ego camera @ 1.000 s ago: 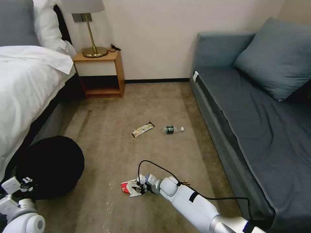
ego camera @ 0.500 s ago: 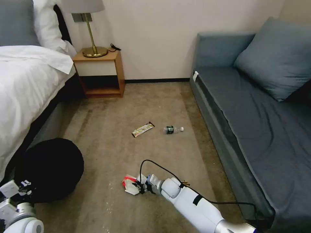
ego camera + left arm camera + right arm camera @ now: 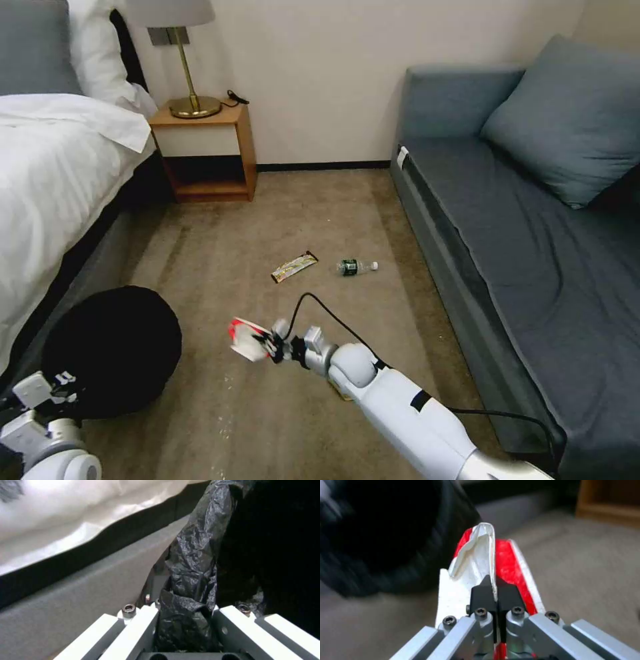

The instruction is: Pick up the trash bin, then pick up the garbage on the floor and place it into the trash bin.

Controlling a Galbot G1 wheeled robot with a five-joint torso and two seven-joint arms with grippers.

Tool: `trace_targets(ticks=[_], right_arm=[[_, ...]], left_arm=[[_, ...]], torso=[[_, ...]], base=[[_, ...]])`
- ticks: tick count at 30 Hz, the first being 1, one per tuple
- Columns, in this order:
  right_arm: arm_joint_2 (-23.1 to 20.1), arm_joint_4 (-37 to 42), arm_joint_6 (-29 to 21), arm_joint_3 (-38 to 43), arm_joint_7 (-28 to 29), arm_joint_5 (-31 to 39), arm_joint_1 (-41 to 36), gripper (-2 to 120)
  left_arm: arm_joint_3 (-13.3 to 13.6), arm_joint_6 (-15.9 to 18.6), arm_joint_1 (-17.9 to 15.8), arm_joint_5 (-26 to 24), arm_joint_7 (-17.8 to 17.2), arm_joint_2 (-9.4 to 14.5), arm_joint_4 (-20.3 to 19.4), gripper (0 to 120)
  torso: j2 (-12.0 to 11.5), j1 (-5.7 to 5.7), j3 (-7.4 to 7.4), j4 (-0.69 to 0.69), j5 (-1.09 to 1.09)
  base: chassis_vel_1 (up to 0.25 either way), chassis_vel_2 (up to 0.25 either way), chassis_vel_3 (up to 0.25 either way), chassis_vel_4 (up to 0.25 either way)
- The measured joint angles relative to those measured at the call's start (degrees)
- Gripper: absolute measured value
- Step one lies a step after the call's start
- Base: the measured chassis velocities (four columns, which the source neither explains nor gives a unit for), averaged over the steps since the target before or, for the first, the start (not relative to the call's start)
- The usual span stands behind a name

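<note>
The right claw (image 3: 272, 347) was pinched shut on the crumpled red-and-white paper wrapper (image 3: 248, 337), holding it clear of the carpeted floor (image 3: 280, 220) and pointed toward the small round black trash bin lined with a black plastic bag (image 3: 113, 350). In the right wrist view the dark fingertips (image 3: 486, 595) met on a thin folded edge of the wrapper (image 3: 476, 555), with the bin's dark mouth (image 3: 383, 535) just beyond it.

The left claw (image 3: 47, 393) sat low by the bed (image 3: 47, 173), at the bin's near rim. In the left wrist view its pale fingers (image 3: 140, 627) were closed on a bunched fold of the liner bag (image 3: 193, 580), so the bin was carried tilted, its opening turned toward the right arm.

The wrapper looked feather-light and limp: it would need almost no force, but a grip on one thin fold could slip or tear, so a bite across the crumpled body seemed safer. The bin seemed light too, though a hold on slack liner alone might let the bag pull free of the rim; gripping rim and liner together would be firmer.

Farther off on the floor, between the bed and the grey-blue sofa (image 3: 533, 220), lay the long yellow-green snack wrapper (image 3: 294, 267) and, just beside it, the small clear bottle with a dark label and white cap (image 3: 357, 267). The bottle, being smooth and round, would probably roll if nudged and was best taken across its middle. A scrap of brown paper (image 3: 341, 393) lay on the floor, mostly hidden by the right arm.
</note>
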Motion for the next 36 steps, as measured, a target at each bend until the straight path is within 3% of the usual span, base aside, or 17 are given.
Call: trace_targets(ticks=[7, 13, 18, 26, 30, 36], right_arm=[[2.3, 6.6, -0.4, -7.2, 1.3, 10.3, 3.2, 0], [7.7, 3.8, 0.8, -12.3, 1.5, 16.7, 6.3, 0], [11.8, -4.0, 2.8, -13.6, 1.6, 15.6, 7.7, 0], [12.2, -13.2, 5.7, -13.4, 4.5, 9.7, 8.4, 0], [12.1, -15.6, 7.3, -13.3, 5.9, 5.5, 8.4, 8], [12.0, -14.2, 7.5, -13.6, 6.5, 5.1, 8.3, 33]], left_arm=[[1.1, 0.0, -0.9, 0.5, 0.0, -0.7, 0.3, 3], [1.6, 0.2, -1.5, 0.5, 0.1, -1.0, 0.3, 3], [1.6, 0.4, -0.7, 0.6, 0.7, -2.1, -1.9, 3], [2.0, 0.4, 0.9, 0.6, 1.8, -3.0, -4.1, 3], [2.4, 0.5, 0.9, 0.6, 1.9, -3.3, -4.1, 3], [3.6, 0.5, -0.2, 1.2, 2.0, -3.8, -2.6, 3]], torso=[[0.0, 0.0, 0.0, 0.0, -0.01], [0.0, 0.0, 0.0, 0.01, -0.01], [0.0, 0.0, 0.0, 0.02, -0.01], [0.0, 0.0, 0.0, 0.0, -0.01], [0.0, 0.0, 0.0, 0.0, -0.01], [0.0, 0.0, 0.0, 0.0, -0.01]], base=[[0.0, 0.0, 0.0, 0.0], [0.0, 0.0, 0.0, 0.0], [0.0, 0.0, 0.0, 0.0], [0.0, 0.0, 0.0, 0.0], [0.0, 0.0, 0.0, 0.0], [0.0, 0.0, 0.0, 0.0]])
